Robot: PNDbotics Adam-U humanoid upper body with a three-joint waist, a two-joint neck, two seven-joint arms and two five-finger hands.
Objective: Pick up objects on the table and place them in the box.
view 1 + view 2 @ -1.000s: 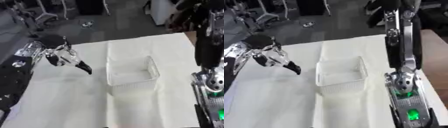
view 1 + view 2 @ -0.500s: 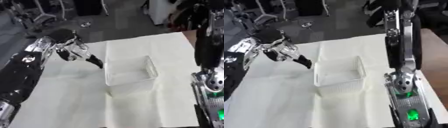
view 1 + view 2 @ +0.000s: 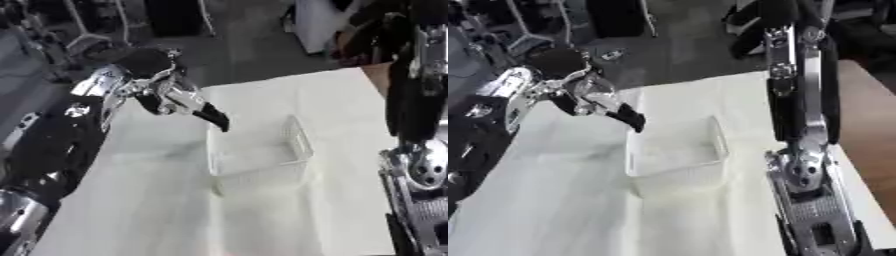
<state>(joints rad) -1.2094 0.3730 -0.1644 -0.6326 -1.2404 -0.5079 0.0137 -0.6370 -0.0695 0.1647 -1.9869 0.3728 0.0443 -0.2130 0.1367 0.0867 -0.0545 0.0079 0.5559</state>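
Left robot hand (image 3: 171,95) moved toward box (image 3: 259,155)

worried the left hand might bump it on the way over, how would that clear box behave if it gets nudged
The clear box looks thin-walled and see-through, so it is probably light and would likely slide on the white cloth rather than resist. It sits low and wide, so tipping seems unlikely. Its walls may flex if the left hand, now at its far-left corner, presses on the rim.

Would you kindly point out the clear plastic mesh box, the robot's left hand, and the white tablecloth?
Clear plastic mesh box (image 3: 262,172), left eye view, near wall.
Left hand (image 3: 179,97), left eye view, palm.
White tablecloth (image 3: 131,210), left eye view, bare near-left area.
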